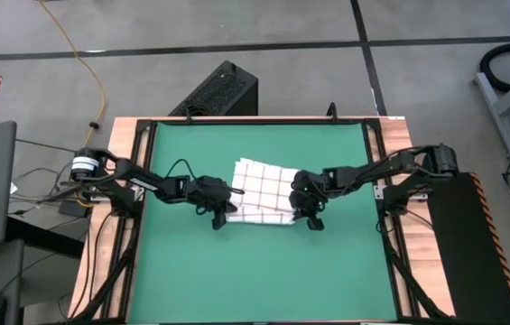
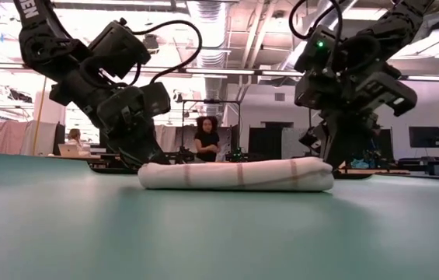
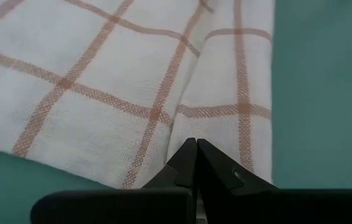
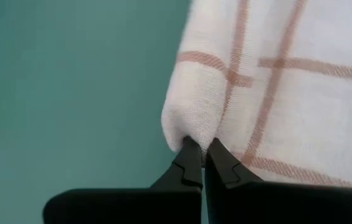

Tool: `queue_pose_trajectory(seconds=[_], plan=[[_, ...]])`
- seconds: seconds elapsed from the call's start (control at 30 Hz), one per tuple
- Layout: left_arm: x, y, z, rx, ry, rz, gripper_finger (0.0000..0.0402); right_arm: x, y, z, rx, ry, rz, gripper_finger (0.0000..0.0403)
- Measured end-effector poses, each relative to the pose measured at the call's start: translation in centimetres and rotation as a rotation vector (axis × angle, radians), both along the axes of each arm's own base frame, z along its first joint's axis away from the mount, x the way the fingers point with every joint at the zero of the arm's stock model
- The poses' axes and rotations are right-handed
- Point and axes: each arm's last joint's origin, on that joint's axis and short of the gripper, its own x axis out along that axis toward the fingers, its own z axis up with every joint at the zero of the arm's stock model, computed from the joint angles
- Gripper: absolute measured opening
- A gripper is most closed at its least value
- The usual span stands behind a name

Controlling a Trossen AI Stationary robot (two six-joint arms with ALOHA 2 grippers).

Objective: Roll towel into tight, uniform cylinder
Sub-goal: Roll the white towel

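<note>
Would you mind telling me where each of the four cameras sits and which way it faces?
High view: overhead, straight down on the green mat, towel and both arms.
Low view: table height, looking across at the rolled towel; both arms descend; a person behind.
Left wrist view: left gripper shut at the towel edge.
Right wrist view: right gripper pinching the roll's end.
All share the towel.

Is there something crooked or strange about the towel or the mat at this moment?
Slightly. In the high view the unrolled part of the towel lies at an angle to the green mat, so the roll may come out uneven. The right gripper pinches one end, and the left gripper is shut at the other. Nothing looks damaged.
</note>
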Motion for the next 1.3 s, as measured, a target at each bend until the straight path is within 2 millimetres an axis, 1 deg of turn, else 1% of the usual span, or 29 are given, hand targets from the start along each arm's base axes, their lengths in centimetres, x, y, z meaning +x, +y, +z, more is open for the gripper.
queue_pose_trajectory(seconds=[0.2, 0.3, 0.43, 0.57, 0.73, 0.83, 1.13, 1.3], plan=[[0.1, -1.8, 0.0, -0.023, 0.0, 0.027, 0.0, 0.0, -0.2, 0.1, 0.094, 0.033, -0.078, 0.0009], [0.1, -2.5, -0.2, -0.088, 0.01, 0.049, 0.0, 0.0, -0.5, 0.3, 0.189, 0.059, -0.121, 0.0009], [0.2, -3.1, -0.4, -0.173, 0.016, 0.092, 0.0, -0.1, -0.9, 0.3, 0.264, 0.09, -0.181, 0.0009], [0.2, -3.3, -0.8, -0.254, 0.03, 0.137, 0.0, -0.2, -1.4, 0.3, 0.308, 0.129, -0.257, 0.0009], [0.3, -3.4, -0.7, -0.358, 0.042, 0.17, 0.0, -0.4, -2.4, 0.3, 0.367, 0.165, -0.357, 0.0009], [0.3, -3.6, -0.6, -0.424, 0.047, 0.151, 0.0, -0.5, -2.9, 0.3, 0.396, 0.18, -0.402, 0.001], [0.4, -3.7, -0.5, -0.487, 0.053, 0.135, 0.0, -0.9, -4.7, 0.3, 0.502, 0.238, -0.607, 0.0011], [0.3, -3.8, -0.4, -0.525, 0.067, 0.1, 0.0, -0.9, -5.0, 0.3, 0.565, 0.282, -0.73, 0.0012]])
